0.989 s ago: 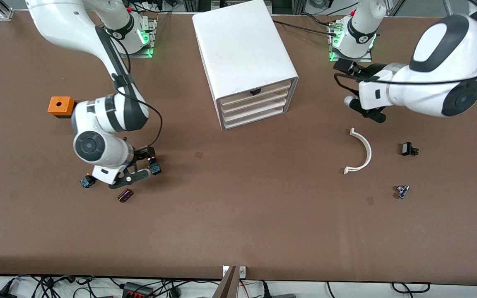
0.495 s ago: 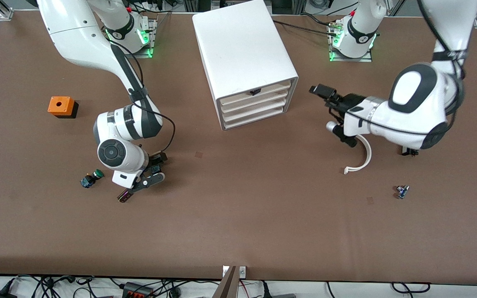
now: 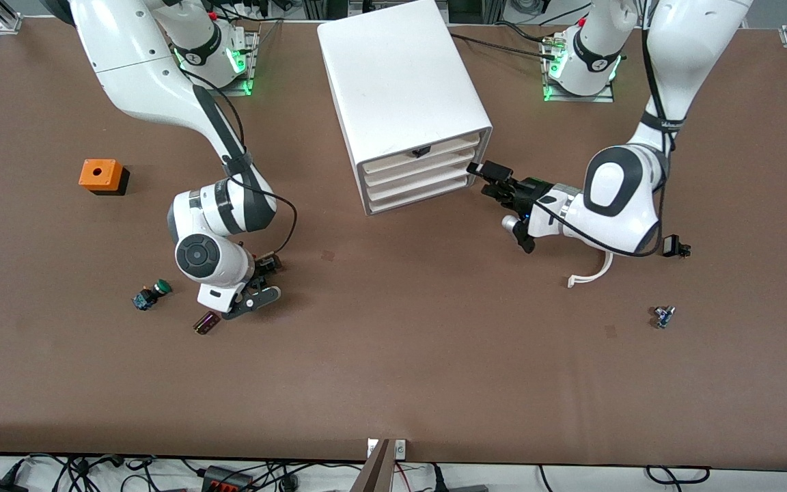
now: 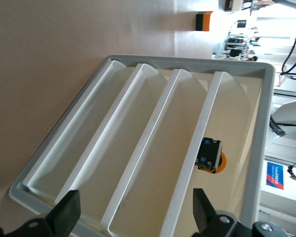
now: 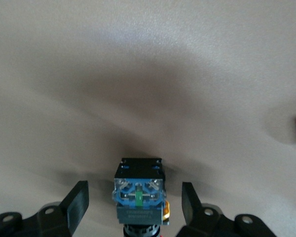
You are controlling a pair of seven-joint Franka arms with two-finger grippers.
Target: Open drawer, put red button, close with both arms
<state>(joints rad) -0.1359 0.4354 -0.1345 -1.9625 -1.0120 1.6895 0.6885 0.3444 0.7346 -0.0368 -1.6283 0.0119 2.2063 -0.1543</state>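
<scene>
The red button (image 5: 138, 195) stands on the table between the open fingers of my right gripper (image 5: 134, 207). Its blue-black body faces the camera and its cap is hidden. The fingers do not touch it. In the front view my right gripper (image 3: 257, 283) is low over the table, toward the right arm's end, and covers the button. My left gripper (image 3: 496, 183) is open and empty just in front of the white drawer cabinet (image 3: 404, 89). In the left wrist view (image 4: 134, 222) it faces the shut drawer fronts (image 4: 153, 148). The top drawer carries a small black handle (image 3: 421, 151).
A green-capped button (image 3: 149, 294) and a small dark part (image 3: 207, 322) lie beside my right gripper. An orange box (image 3: 101, 176) sits farther from the camera. A white curved piece (image 3: 595, 270), a black clip (image 3: 673, 246) and a small blue part (image 3: 663, 316) lie near the left arm.
My left arm has swung from its end of the table to the cabinet's drawer fronts. My right gripper has shifted slightly toward the table's middle over the red button, uncovering the green button.
</scene>
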